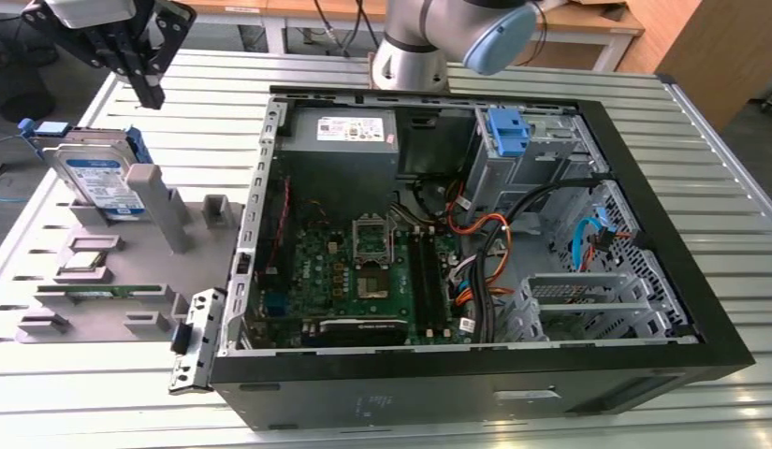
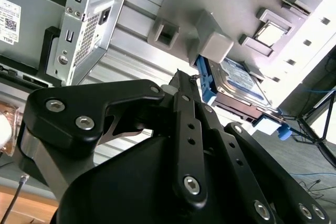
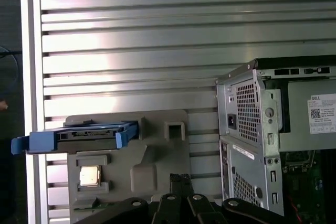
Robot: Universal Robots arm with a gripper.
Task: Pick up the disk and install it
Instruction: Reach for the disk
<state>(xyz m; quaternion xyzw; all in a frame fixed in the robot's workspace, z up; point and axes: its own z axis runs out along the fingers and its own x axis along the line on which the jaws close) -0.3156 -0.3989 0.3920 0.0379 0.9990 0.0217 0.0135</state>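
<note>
The disk is a silver drive with a white-and-blue label in a blue carrier. It leans upright in a grey holder at the exterior view's left, beside the open computer case. My gripper hangs above and just behind the disk, apart from it, fingers shut with nothing between them. In the second wrist view the shut fingertips point toward the disk. The first wrist view has the disk edge-on, beyond the gripper.
A square chip and a green memory stick lie in the grey holder. Inside the case are a tall blue bracket, a drive cage, cables and the motherboard. The robot base stands behind the case on the slatted table.
</note>
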